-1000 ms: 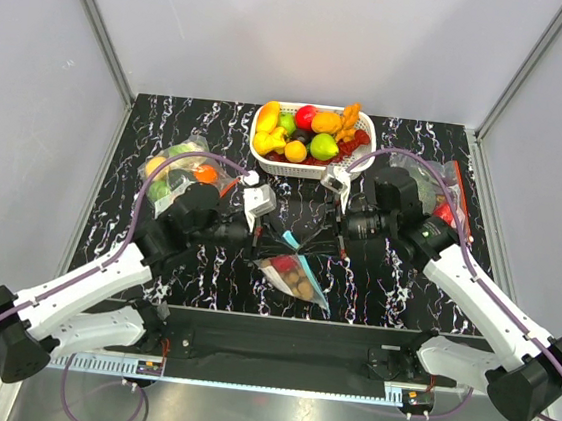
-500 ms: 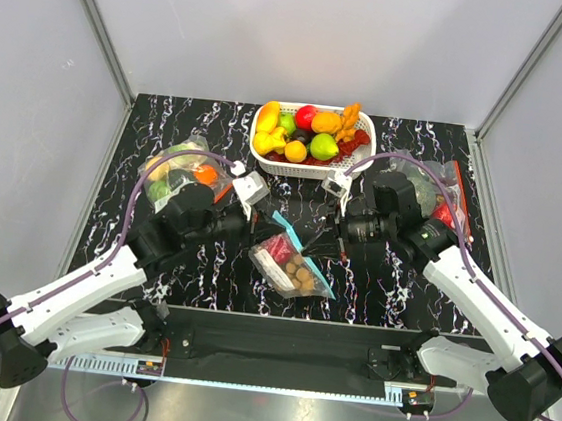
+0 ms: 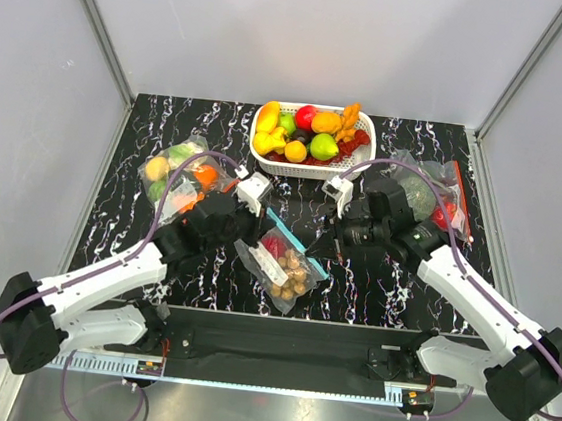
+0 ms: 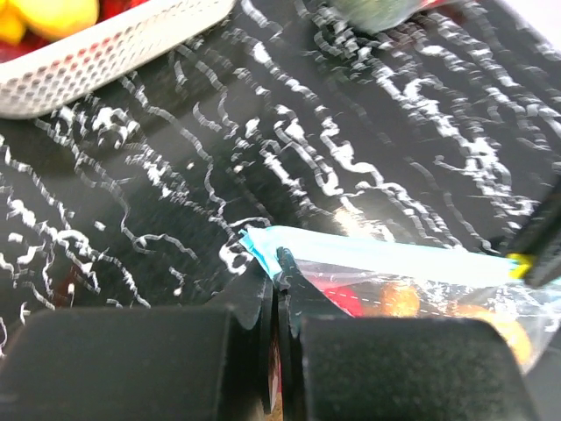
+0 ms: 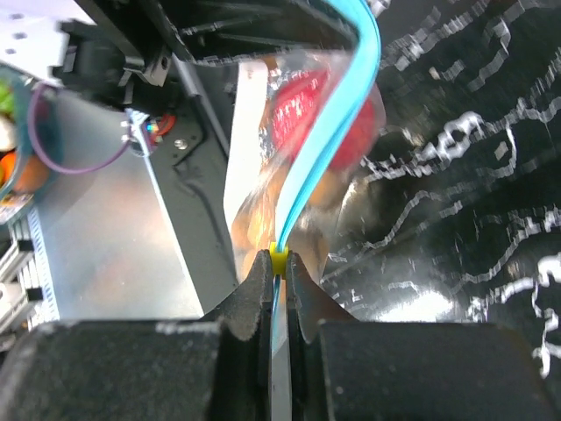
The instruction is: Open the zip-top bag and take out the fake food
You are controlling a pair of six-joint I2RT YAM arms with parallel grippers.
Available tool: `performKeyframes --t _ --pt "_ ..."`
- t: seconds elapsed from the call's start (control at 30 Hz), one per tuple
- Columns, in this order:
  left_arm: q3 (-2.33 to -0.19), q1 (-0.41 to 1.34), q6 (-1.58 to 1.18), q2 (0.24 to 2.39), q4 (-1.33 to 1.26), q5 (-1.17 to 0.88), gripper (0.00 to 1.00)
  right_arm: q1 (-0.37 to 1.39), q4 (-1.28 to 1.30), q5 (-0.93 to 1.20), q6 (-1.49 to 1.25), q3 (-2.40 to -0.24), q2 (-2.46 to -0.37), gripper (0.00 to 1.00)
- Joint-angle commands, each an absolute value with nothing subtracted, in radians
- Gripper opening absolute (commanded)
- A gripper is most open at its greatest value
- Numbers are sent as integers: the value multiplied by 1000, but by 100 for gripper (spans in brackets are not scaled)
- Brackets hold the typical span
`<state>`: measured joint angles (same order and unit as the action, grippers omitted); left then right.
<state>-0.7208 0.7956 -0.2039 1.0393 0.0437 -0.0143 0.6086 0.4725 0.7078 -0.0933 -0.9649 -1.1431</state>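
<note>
1. A white label (image 3: pixel 267 261) sits on the zip-top bag (image 3: pixel 283 269); its print is too small to read in the top view. No other writing can be made out.
2. The zip-top bag is held up above the black marbled surface (image 3: pixel 404 284), at 6 o'clock from the white basket (image 3: pixel 295 171) and between the 2 arms. Its teal strip (image 3: pixel 293 240) runs along the far edge, from 11 o'clock down toward 4 o'clock.
3. Inside the bag, the red fruit (image 3: pixel 275 245) lies just under the strip, with the tan balls (image 3: pixel 295 273) at 5 o'clock from it and touching it.
4. The left gripper (image 3: pixel 261 219) meets the bag at its 11 o'clock corner. In the left wrist view the left gripper (image 4: pixel 281 263) has its fingers pressed together on the plastic just below the strip's end.
5. The right gripper (image 3: pixel 317 247) meets the bag at its 3 o'clock end. In the right wrist view the right gripper (image 5: pixel 279 260) is clamped on the strip, a small yellow tab (image 5: pixel 279 255) showing between the fingertips. The strip bows away toward 1 o'clock, with the red fruit (image 5: pixel 302 123) blurred behind it.
6. A clear bag of fruit (image 3: pixel 178 174) lies at 10 o'clock from the task bag. Another bag with a red strip (image 3: pixel 441 195) lies at 2 o'clock.
</note>
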Motion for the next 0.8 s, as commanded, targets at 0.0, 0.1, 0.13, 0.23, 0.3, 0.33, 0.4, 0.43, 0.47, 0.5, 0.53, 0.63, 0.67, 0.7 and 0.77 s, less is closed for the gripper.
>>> performKeyframes --t 0.0,0.1,0.13,0.23,0.3,0.33,0.4,0.43,0.47,0.5,0.53,0.63,0.67,0.7,0.77 --pt "-686 753 -202 1072 -64 161 0 624 569 643 -152 -962 -1134 0" --pt "-670 729 -215 1097 -94 160 0 632 597 588 -176 -943 -1126 0" --pt "-667 721 -219 1104 -98 160 0 634 604 580 -184 -940 -1124 0" --pt "-652 689 -224 1114 -115 141 0 640 629 554 -196 -927 -1115 0" --pt "-641 663 -225 1112 -139 106 0 641 638 543 -199 -919 -1109 0" --pt "-628 657 -227 1109 -147 97 0 643 643 542 -202 -917 -1106 0" --pt "-609 640 -227 1101 -181 53 0 644 646 541 -206 -911 -1108 0" --pt "-588 632 -221 1100 -196 26 0 647 646 541 -207 -910 -1108 0" --pt "-572 626 -216 1086 -236 5 0 650 647 541 -210 -907 -1106 0" --pt "-555 621 -212 1078 -262 -91 0 653 649 540 -212 -907 -1109 0" --pt "-540 618 -207 1071 -290 -142 0 657 649 538 -212 -907 -1109 0" --pt "-502 611 -212 1054 -371 -346 0 658 649 494 -216 -914 -1108 14" --pt "-503 607 -213 1057 -370 -388 0 658 653 473 -224 -925 -1106 21" --pt "-505 607 -218 1057 -371 -463 0 658 653 431 -225 -933 -1114 29" --pt "-509 604 -229 1063 -376 -540 0 658 652 405 -225 -952 -1121 43"
